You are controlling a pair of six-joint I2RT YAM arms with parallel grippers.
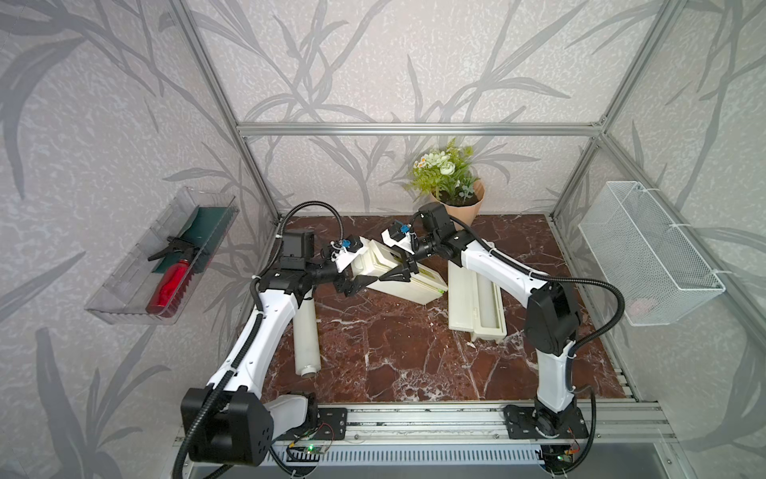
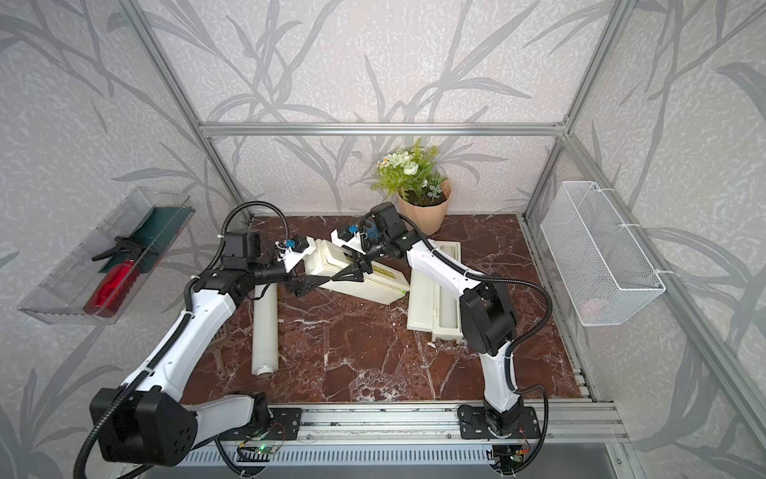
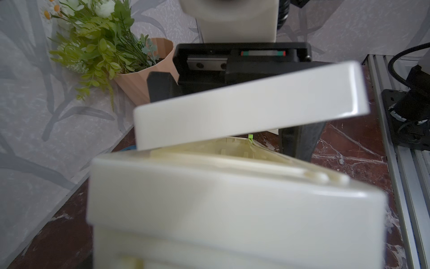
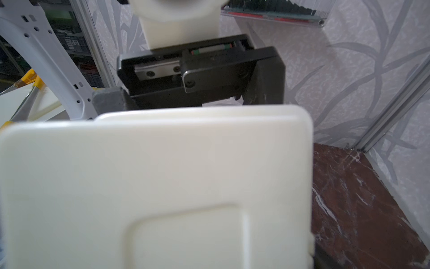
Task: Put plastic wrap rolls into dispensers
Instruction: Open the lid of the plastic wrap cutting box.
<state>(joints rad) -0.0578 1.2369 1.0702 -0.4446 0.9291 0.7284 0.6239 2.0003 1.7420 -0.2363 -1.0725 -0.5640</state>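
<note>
Your left gripper (image 1: 357, 286) and right gripper (image 1: 401, 271) stand wide astride the long cream-white plastic dispenser box (image 1: 416, 290) at eleven o'clock, perhaps gripping it; swing its lid (image 3: 251, 102) fully back before fetching the slim translucent-white wrap roll (image 1: 306, 336) at nine.

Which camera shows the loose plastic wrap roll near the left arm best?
The top views: in both, the plastic wrap roll lies almost fully exposed on the table, far end under the left arm. Both wrist views are filled by a cream dispenser and miss it.
</note>
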